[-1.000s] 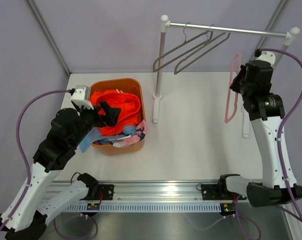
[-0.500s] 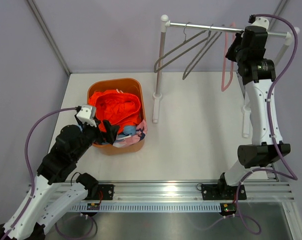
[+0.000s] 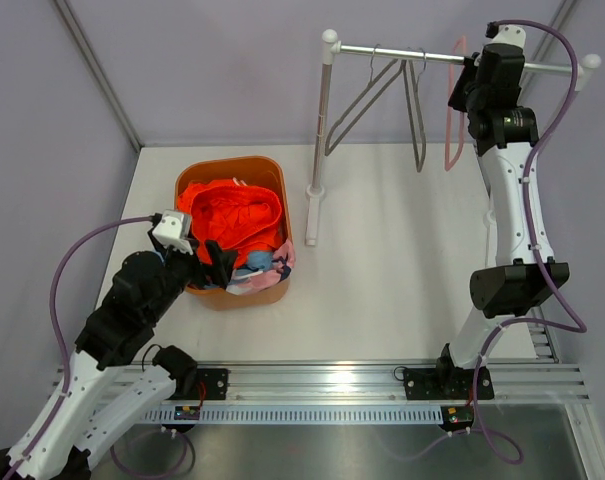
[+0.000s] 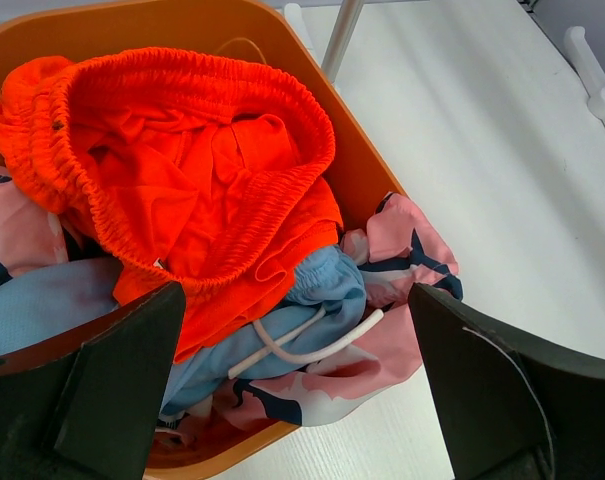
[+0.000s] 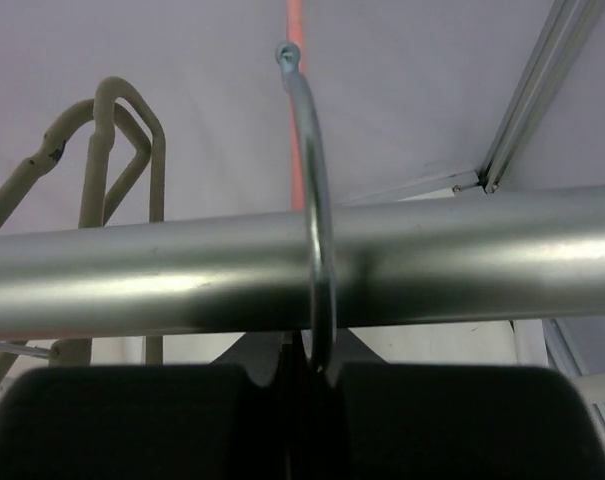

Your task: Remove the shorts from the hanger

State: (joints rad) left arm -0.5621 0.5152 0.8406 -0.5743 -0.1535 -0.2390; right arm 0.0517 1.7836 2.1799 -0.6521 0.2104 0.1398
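The three shorts lie in an orange basket (image 3: 272,175): bright orange shorts (image 3: 232,210) on top, light blue shorts (image 4: 327,290) with a white drawstring, and pink patterned shorts (image 4: 407,245) at the near rim. My left gripper (image 3: 217,265) is open and empty over the basket's near edge; it also shows in the left wrist view (image 4: 297,385). My right gripper (image 3: 469,85) is shut on the metal hook (image 5: 312,190) of a pink hanger (image 3: 450,130), and the hook sits over the rail (image 5: 132,280).
Two grey hangers (image 3: 357,100) (image 3: 417,115) hang bare on the rack rail (image 3: 382,52). The rack's left post (image 3: 317,150) stands right of the basket, its right post (image 3: 497,215) behind my right arm. Purple walls enclose the white table (image 3: 392,260).
My right gripper lifted the pink hanger from beside the rack up onto the rail. The grey hangers swung. My left arm moved down toward the basket, then held still.
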